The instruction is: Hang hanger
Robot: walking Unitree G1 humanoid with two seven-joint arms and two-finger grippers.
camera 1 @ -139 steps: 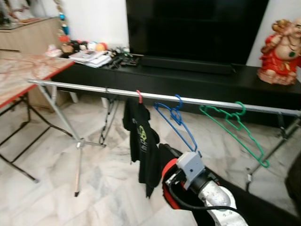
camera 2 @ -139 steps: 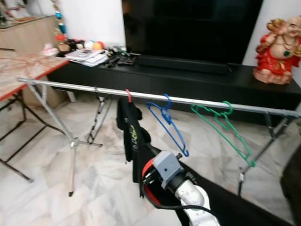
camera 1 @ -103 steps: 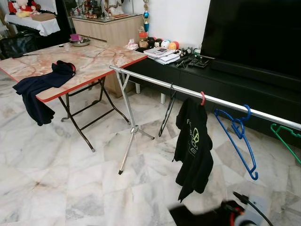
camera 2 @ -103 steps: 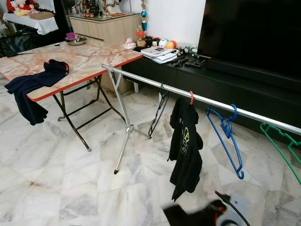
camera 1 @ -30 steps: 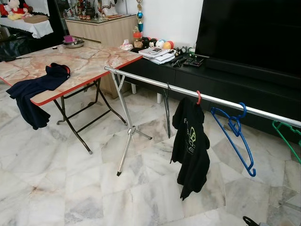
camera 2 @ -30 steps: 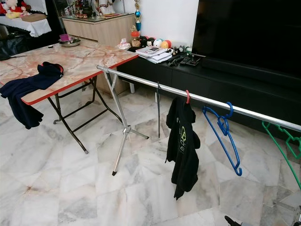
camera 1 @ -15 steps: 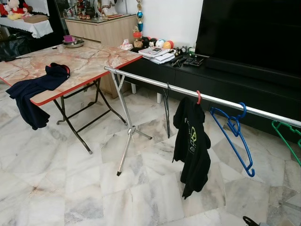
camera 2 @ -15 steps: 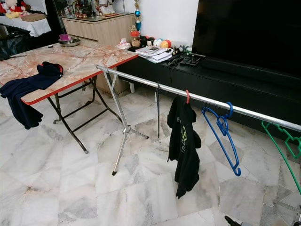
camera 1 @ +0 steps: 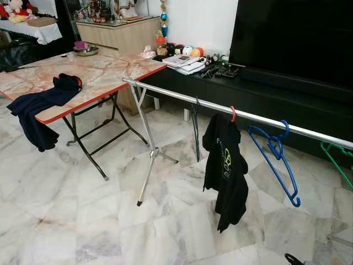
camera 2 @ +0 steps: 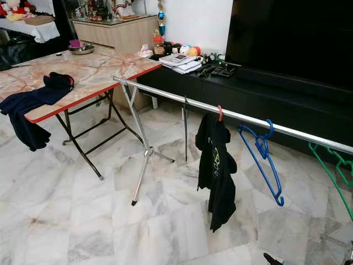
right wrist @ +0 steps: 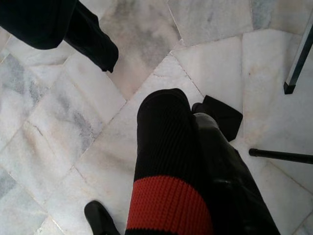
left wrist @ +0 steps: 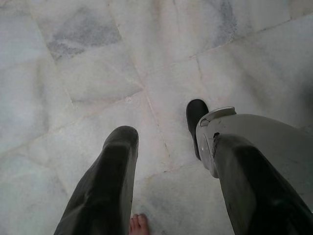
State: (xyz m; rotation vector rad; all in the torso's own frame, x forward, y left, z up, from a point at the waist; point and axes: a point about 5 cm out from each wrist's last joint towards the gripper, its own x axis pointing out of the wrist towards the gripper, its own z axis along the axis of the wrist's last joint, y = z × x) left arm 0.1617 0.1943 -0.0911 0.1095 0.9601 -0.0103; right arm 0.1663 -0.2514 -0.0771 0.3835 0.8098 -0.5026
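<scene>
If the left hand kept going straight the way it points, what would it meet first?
Probably the marble floor: the left hand points down at bare tiles, fingers apart, nothing between them and the floor.

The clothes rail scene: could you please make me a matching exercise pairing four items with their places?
Items:
1. black t-shirt
2. blue hanger
3. navy garment
4. green hanger

Places:
A. draped over the edge of the marble-pattern table
B. hangs bare on the rail, just right of the shirt
D. at the far right end of the rail
C. hangs from a red hook near the middle of the rail

Pairs: 1-C, 2-B, 3-A, 4-D
</scene>
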